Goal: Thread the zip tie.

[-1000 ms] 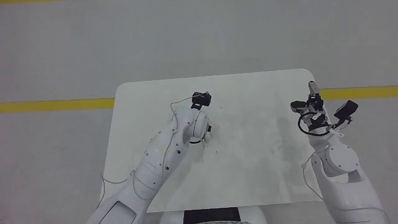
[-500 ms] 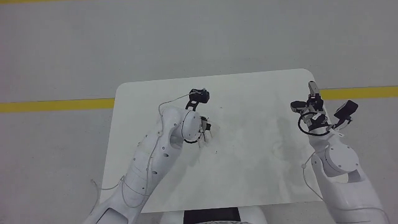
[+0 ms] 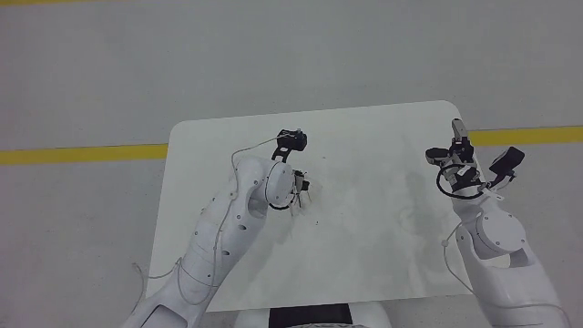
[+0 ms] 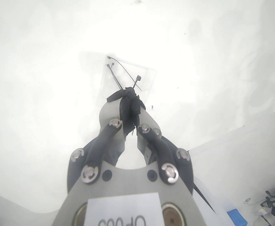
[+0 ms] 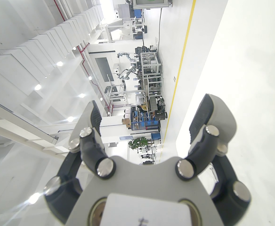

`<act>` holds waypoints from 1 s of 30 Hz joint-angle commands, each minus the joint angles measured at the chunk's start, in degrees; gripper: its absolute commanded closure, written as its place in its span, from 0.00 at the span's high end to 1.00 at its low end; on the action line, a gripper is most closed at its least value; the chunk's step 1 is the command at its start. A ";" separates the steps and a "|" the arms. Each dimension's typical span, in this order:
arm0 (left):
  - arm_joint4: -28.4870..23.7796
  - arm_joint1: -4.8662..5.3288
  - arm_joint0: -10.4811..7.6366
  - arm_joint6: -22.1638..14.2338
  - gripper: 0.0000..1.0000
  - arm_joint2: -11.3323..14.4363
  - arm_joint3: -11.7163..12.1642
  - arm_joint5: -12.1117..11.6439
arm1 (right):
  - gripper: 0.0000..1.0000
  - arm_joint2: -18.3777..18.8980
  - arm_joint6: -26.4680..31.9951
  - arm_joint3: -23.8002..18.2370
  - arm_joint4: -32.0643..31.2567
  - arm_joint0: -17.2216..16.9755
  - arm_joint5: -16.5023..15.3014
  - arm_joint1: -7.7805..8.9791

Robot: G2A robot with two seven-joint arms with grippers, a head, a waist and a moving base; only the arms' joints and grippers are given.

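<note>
Our left hand (image 4: 128, 98) pinches a zip tie (image 4: 138, 78) above the tray (image 4: 149, 71); our open right hand (image 5: 149, 109) should next meet it.

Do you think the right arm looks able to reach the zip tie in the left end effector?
Probably yes, once it turns: the right end effector is open and empty, aimed off the table, and only bare table separates it from the zip tie the left end effector grips.
</note>
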 commanded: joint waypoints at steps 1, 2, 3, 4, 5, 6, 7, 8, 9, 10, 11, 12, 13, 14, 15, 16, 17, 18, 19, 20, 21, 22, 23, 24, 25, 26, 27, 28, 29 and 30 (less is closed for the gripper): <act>-2.63 0.19 0.40 1.49 0.00 -1.67 0.09 -0.13 | 1.00 0.00 0.00 0.00 0.00 0.00 0.00 0.00; -4.74 0.34 0.44 1.33 0.00 -3.04 0.04 -0.55 | 1.00 0.00 0.00 0.00 0.00 0.00 0.00 0.00; -6.13 0.50 0.57 1.21 0.00 -4.00 0.11 -1.12 | 1.00 0.00 0.00 0.00 0.00 0.00 0.00 0.00; -8.34 0.61 0.81 0.98 0.00 -4.95 0.09 -1.81 | 1.00 0.00 0.00 0.00 0.00 0.00 0.00 0.00; -12.55 0.78 1.20 0.95 0.00 -6.75 -0.05 -3.22 | 1.00 0.00 0.00 0.00 0.00 0.00 0.00 0.00; -14.73 0.99 1.55 0.86 0.00 -7.89 -0.05 -4.93 | 1.00 0.00 0.00 0.00 0.00 0.00 0.00 0.00; -17.09 1.21 2.01 0.63 0.00 -8.88 -0.09 -6.92 | 1.00 0.00 0.00 0.00 0.00 0.00 0.00 0.00; -21.72 1.45 2.80 0.13 0.00 -10.27 -0.20 -10.04 | 1.00 0.00 0.00 0.00 0.00 0.00 0.00 0.00; -25.70 1.67 3.39 -0.97 0.00 -11.30 -0.01 -13.08 | 1.00 0.00 0.00 0.00 0.00 0.00 0.00 0.00; -29.25 1.97 3.92 -1.02 0.00 -12.04 0.57 -16.61 | 1.00 0.00 0.00 0.00 0.00 0.00 0.00 0.00; -33.41 2.29 4.63 -1.02 0.00 -12.57 2.04 -19.27 | 1.00 0.00 0.00 0.00 0.00 0.00 0.00 0.00; -34.49 2.44 4.76 -1.02 0.00 -12.70 2.69 -19.96 | 1.00 0.00 0.00 0.00 0.00 0.00 0.00 0.00; -34.49 2.44 4.76 -1.02 0.00 -12.70 2.69 -19.96 | 1.00 0.00 0.00 0.00 0.00 0.00 0.00 0.00; -34.49 2.44 4.76 -1.02 0.00 -12.70 2.69 -19.96 | 1.00 0.00 0.00 0.00 0.00 0.00 0.00 0.00; -34.49 2.44 4.76 -1.02 0.00 -12.70 2.69 -19.96 | 1.00 0.00 0.00 0.00 0.00 0.00 0.00 0.00; -34.49 2.44 4.76 -1.02 0.00 -12.70 2.69 -19.96 | 1.00 0.00 0.00 0.00 0.00 0.00 0.00 0.00; -34.49 2.44 4.76 -1.02 0.00 -12.70 2.69 -19.96 | 1.00 0.00 0.00 0.00 0.00 0.00 0.00 0.00; -34.49 2.44 4.76 -1.02 0.00 -12.70 2.69 -19.96 | 1.00 0.00 0.00 0.00 0.00 0.00 0.00 0.00; -34.49 2.44 4.76 -1.02 0.00 -12.70 2.69 -19.96 | 1.00 0.00 0.00 0.00 0.00 0.00 0.00 0.00; -34.49 2.44 4.76 -1.02 0.00 -12.70 2.69 -19.96 | 1.00 0.00 0.00 0.00 0.00 0.00 0.00 0.00; -34.49 2.44 4.76 -1.02 0.00 -12.70 2.69 -19.96 | 1.00 0.00 0.00 0.00 0.00 0.00 0.00 0.00; -34.49 2.44 4.76 -1.02 0.00 -12.70 2.69 -19.96 | 1.00 0.00 0.00 0.00 0.00 0.00 0.00 0.00; -34.49 2.44 4.76 -1.02 0.00 -12.70 2.69 -19.96 | 1.00 0.00 0.00 0.00 0.00 0.00 0.00 0.00; -34.49 2.44 4.76 -1.02 0.00 -12.70 2.69 -19.96 | 1.00 0.00 0.00 0.00 0.00 0.00 0.00 0.00; -34.49 2.44 4.76 -1.02 0.00 -12.70 2.69 -19.96 | 1.00 0.00 0.00 0.00 0.00 0.00 0.00 0.00; -34.49 2.44 4.76 -1.02 0.00 -12.70 2.69 -19.96 | 1.00 0.00 0.00 0.00 0.00 0.00 0.00 0.00; -34.49 2.44 4.76 -1.02 0.00 -12.70 2.69 -19.96 | 1.00 0.00 0.00 0.00 0.00 0.00 0.00 0.00; -34.49 2.44 4.76 -1.02 0.00 -12.70 2.69 -19.96 | 1.00 0.00 0.00 0.00 0.00 0.00 0.00 0.00; -34.49 2.44 4.76 -1.02 0.00 -12.70 2.69 -19.96 | 1.00 0.00 0.00 0.00 0.00 0.00 0.00 0.00; -34.49 2.44 4.76 -1.02 0.00 -12.70 2.69 -19.96 | 1.00 0.00 0.00 0.00 0.00 0.00 0.00 0.00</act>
